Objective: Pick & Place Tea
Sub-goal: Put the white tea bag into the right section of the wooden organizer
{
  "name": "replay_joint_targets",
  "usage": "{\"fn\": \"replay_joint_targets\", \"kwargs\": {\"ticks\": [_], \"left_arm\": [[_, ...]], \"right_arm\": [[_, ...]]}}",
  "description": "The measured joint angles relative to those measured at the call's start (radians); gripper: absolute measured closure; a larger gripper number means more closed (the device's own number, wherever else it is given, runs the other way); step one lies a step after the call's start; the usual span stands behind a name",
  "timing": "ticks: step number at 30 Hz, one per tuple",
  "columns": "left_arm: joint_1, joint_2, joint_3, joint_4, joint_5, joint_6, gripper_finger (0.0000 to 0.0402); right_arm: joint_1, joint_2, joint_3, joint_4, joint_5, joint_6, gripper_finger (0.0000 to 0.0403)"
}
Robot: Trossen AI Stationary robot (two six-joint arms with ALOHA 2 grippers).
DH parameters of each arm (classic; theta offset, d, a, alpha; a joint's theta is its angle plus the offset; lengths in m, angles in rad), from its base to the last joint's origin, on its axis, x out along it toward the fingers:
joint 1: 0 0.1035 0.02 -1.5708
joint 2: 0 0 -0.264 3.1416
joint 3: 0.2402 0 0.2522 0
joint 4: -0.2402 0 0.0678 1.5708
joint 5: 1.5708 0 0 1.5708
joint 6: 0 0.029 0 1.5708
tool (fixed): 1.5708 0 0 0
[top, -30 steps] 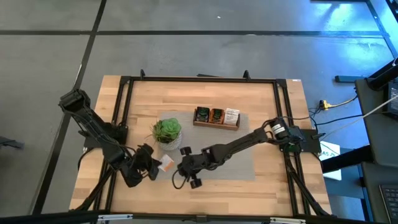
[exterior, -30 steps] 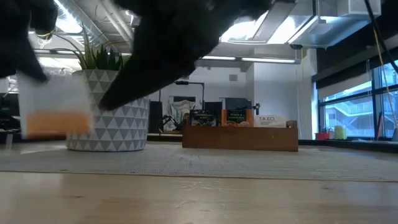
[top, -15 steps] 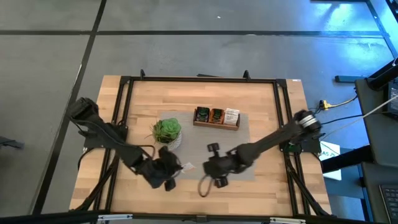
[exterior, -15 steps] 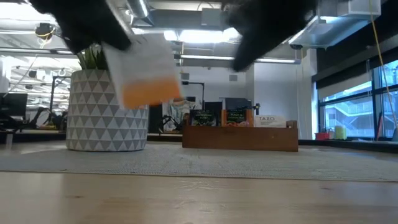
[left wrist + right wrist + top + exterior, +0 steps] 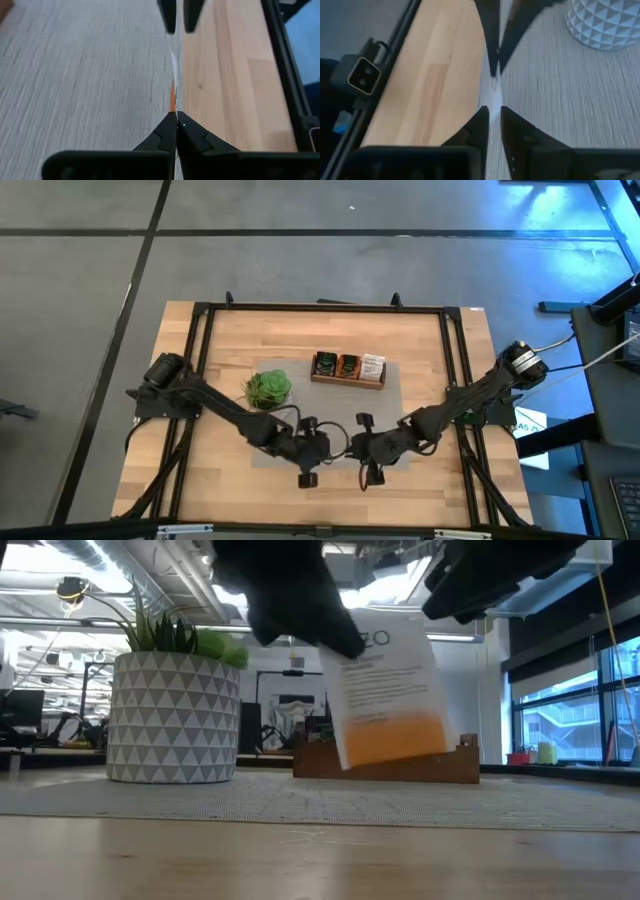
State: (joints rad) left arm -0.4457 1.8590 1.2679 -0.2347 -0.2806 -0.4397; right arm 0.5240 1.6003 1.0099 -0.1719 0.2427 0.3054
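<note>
A white tea sachet with an orange lower band (image 5: pixel 390 690) hangs above the grey mat near the table's near edge, midway between both arms. My left gripper (image 5: pixel 333 448) reaches in from the table's left and is shut on it. My right gripper (image 5: pixel 352 448) comes from the right and is open. Its fingers (image 5: pixel 481 117) stand on either side of the sachet's edge (image 5: pixel 495 97); whether they touch it, I cannot tell. More sachets stand in the wooden box (image 5: pixel 348 368) farther back. My left gripper (image 5: pixel 175 119) pinches the sachet between its two fingers at the upper corner toward the table's left (image 5: pixel 335 640). The fingers slant downward, coming from the left. The sachet is lifted clear of the mat and hangs slightly tilted below the fingers, edge-on to the wrist camera (image 5: pixel 173 95).
The potted plant in its patterned white pot (image 5: pixel 268 392) stands on the mat to the left of the box. The grey mat (image 5: pixel 395 435) covers the table's middle. Bare wood (image 5: pixel 420 480) lies toward the near edge, and a black frame rail (image 5: pixel 460 380) runs along the sides.
My left gripper carried the sachet from beside the plant toward the table's right, to the middle of the near side, and the sachet rose a little. My right gripper drew back toward the right ahead of it and now faces it closely.
</note>
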Motion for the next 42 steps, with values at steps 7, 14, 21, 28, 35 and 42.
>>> {"fn": "replay_joint_targets", "kwargs": {"ticks": [7,14,21,28,35,42], "left_arm": [[0.048,0.027,0.049,-0.012,0.068,0.008,0.0399],[0.056,0.027,0.048,-0.023,0.066,0.008,0.0399],[0.055,0.027,0.048,-0.022,0.066,0.008,0.04],[0.058,0.026,0.048,0.008,0.066,0.008,0.0395],[0.057,0.026,0.048,0.057,0.064,0.018,0.0399],[0.057,0.025,0.048,0.055,0.058,0.105,0.0386]], "right_arm": [[-0.027,0.005,-0.003,0.044,0.001,-0.055,0.0279],[-0.026,0.008,-0.003,0.042,0.001,-0.116,0.0231],[-0.026,0.009,-0.003,0.042,0.001,-0.098,0.0233],[-0.03,0.009,-0.003,-0.006,-0.003,-0.017,0.0281],[-0.03,0.009,-0.003,-0.013,-0.014,-0.019,0.0345],[-0.03,0.009,-0.003,-0.013,-0.027,-0.017,0.0392]]}}
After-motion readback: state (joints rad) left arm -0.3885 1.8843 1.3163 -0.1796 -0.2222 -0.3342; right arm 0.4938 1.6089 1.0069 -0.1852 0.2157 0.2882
